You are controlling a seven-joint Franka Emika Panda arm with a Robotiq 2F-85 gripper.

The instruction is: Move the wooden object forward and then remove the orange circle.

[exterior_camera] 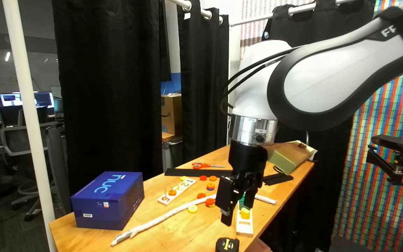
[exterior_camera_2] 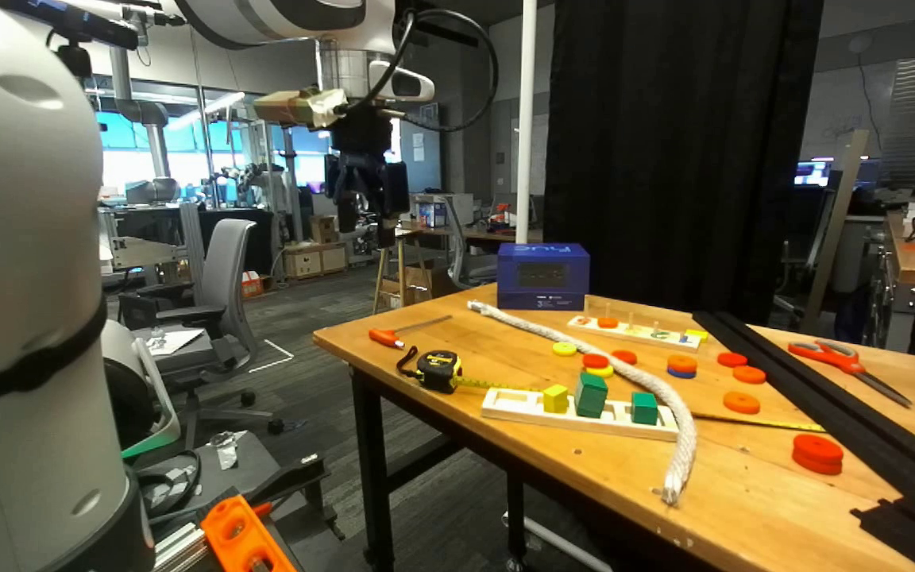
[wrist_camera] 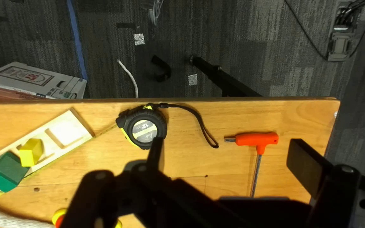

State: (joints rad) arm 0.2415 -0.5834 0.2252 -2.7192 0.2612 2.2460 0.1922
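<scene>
My jaws are spread wide with nothing in them, hanging over one end of the wooden surface. In the wrist view an orange T-handled tool shows between them, lol. The slim pale-wood numeral board sits well apart from me, near the blue box, and the white rope runs between it and the pale-wood tray. There's a flat orange ring around a peg near one end, but the reddish numeral there's too small to read for sure tbh.
</scene>
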